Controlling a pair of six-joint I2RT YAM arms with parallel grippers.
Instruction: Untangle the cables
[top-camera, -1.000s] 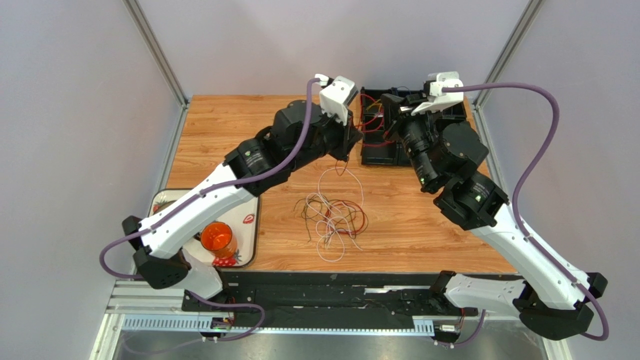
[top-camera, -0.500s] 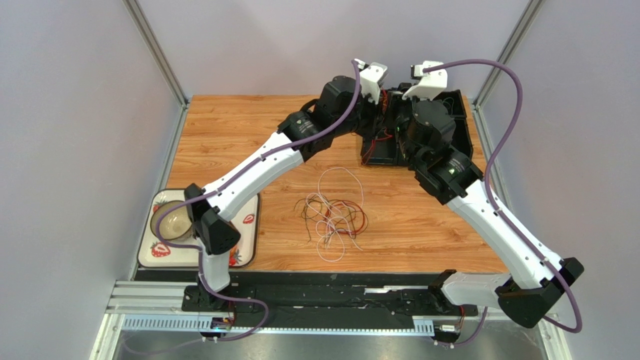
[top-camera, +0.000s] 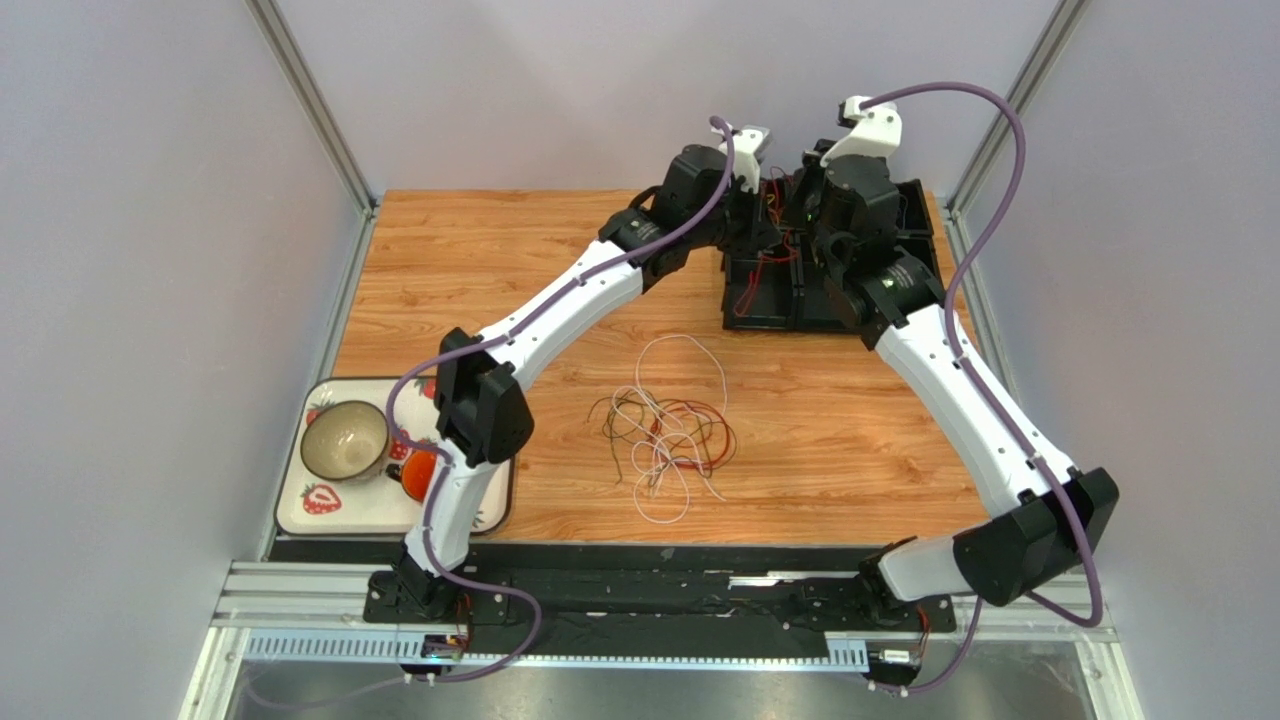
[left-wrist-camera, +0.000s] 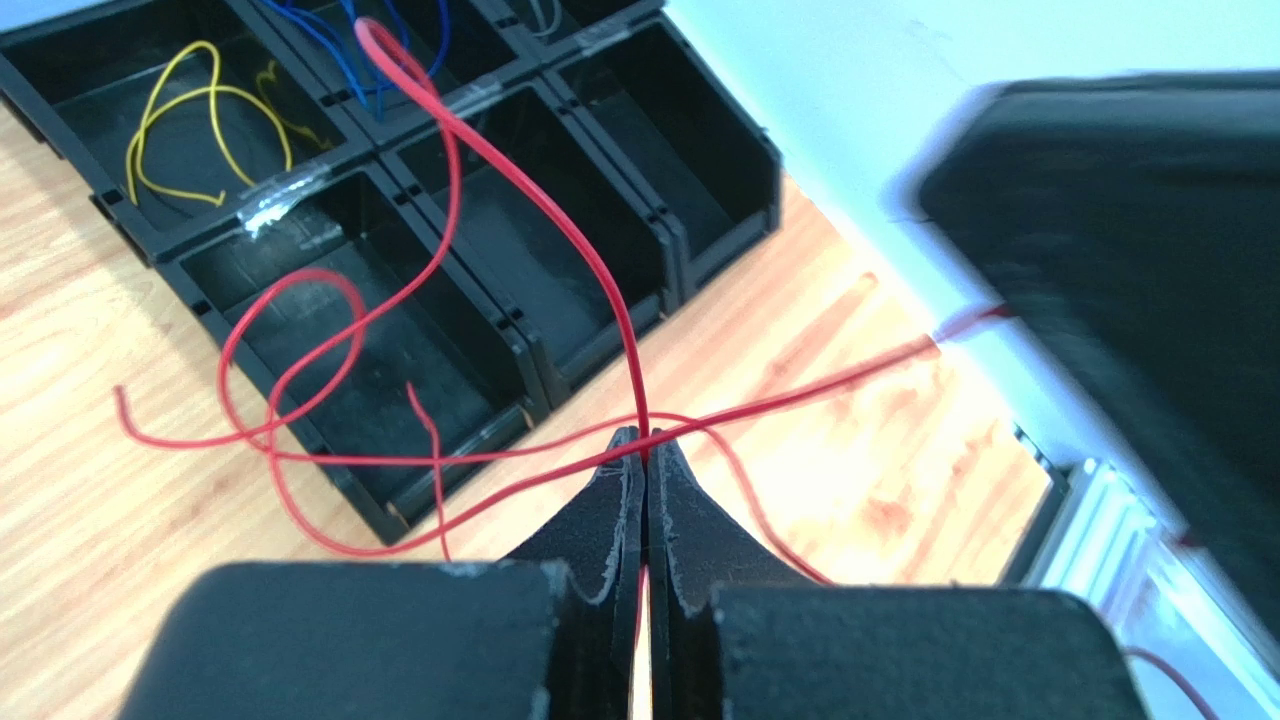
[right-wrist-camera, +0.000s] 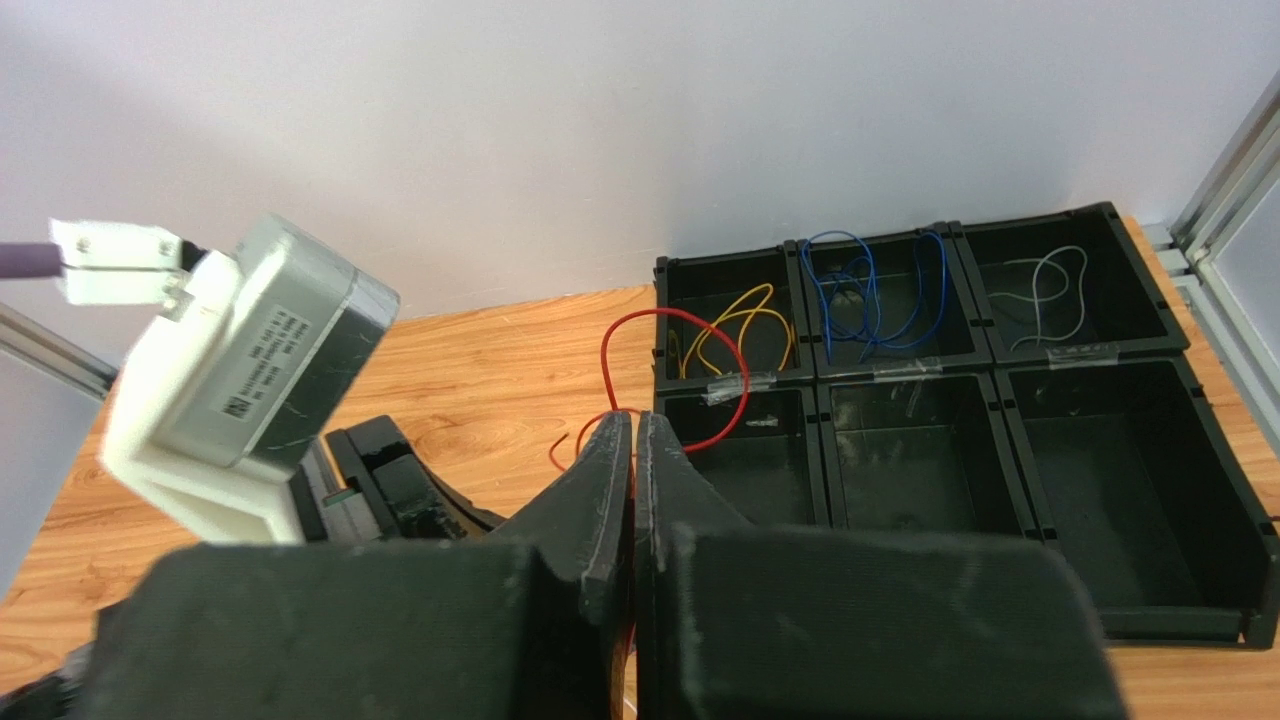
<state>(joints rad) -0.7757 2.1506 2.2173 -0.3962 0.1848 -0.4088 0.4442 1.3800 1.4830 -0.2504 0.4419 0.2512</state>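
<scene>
A loose tangle of thin cables (top-camera: 666, 428) in white, red and dark colours lies mid-table. A separate red cable (left-wrist-camera: 511, 195) loops over the black bin organizer (top-camera: 751, 311) at the back. My left gripper (left-wrist-camera: 646, 438) is shut on this red cable, just in front of the bins. Beside it, my right gripper (right-wrist-camera: 633, 420) is also shut on the red cable (right-wrist-camera: 661, 318), which arcs up from its tips. In the top view both grippers are close together over the bins, hard to make out. Yellow (right-wrist-camera: 744, 323), blue (right-wrist-camera: 864, 270) and white (right-wrist-camera: 1044, 285) cables lie in separate back compartments.
A patterned tray (top-camera: 323, 510) at the near left carries a cup (top-camera: 343, 440) and an orange object (top-camera: 418, 474). Metal frame posts stand at the back corners. The left wrist camera housing (right-wrist-camera: 241, 375) sits close to my right gripper.
Both arms have moved lower and a little farther toward the bins at the back. The left arm swung off the tray, uncovering the cup. The tangle has not moved.
</scene>
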